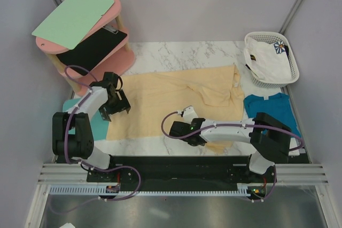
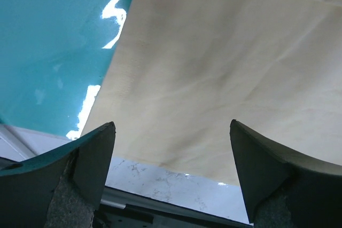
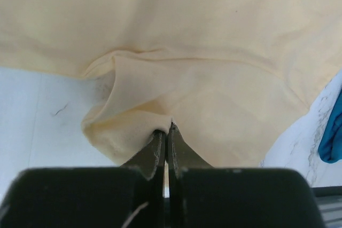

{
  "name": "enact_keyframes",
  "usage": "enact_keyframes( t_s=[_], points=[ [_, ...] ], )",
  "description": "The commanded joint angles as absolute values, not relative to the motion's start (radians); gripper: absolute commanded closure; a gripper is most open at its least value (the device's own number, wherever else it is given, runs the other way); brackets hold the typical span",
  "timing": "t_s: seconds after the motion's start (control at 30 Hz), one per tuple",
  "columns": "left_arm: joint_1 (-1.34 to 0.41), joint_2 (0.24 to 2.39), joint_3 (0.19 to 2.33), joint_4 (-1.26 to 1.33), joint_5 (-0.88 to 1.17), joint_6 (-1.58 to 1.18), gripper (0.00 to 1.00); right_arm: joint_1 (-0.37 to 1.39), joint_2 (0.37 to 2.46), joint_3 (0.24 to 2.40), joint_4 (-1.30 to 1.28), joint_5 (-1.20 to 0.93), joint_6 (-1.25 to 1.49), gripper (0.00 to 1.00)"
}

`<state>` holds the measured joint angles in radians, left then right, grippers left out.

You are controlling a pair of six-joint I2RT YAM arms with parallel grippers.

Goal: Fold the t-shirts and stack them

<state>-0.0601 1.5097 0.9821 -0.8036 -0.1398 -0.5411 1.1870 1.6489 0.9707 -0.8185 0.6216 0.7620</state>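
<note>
The large pale yellow t-shirt (image 1: 171, 97) lies spread on the marble table. My right gripper (image 1: 187, 115) is shut on a bunched fold of it near its near edge; the wrist view shows the cloth (image 3: 176, 78) pinched between the fingertips (image 3: 158, 150). My left gripper (image 1: 118, 105) is open and empty above the shirt's left edge (image 2: 214, 68), its fingers (image 2: 96, 158) wide apart. The teal-blue t-shirt (image 1: 270, 111) lies flat at the right, and shows at the right wrist view's edge (image 3: 332, 132). The white flower-print t-shirt (image 1: 267, 60) sits in the basket.
A turquoise rigid board (image 1: 99, 124) lies under the shirt's left edge (image 2: 48, 46). A white lattice basket (image 1: 291, 73) stands back right. A pink three-tier stand (image 1: 115, 60) with a green board (image 1: 75, 18) and black clipboard stands back left. A black rail (image 1: 176, 166) runs along the near edge.
</note>
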Motion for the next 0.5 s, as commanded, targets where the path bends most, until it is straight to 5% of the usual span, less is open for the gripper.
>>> enact_keyframes(
  t_s=[0.0, 0.47],
  points=[
    [-0.052, 1.583, 1.052, -0.920, -0.169, -0.469, 0.07, 1.143, 1.603, 0.951, -0.761, 0.652, 0.684, 1.00],
    [-0.017, 1.608, 1.028, -0.983, -0.101, -0.384, 0.29, 1.111, 1.578, 0.928, -0.698, 0.595, 0.626, 1.00]
  ],
)
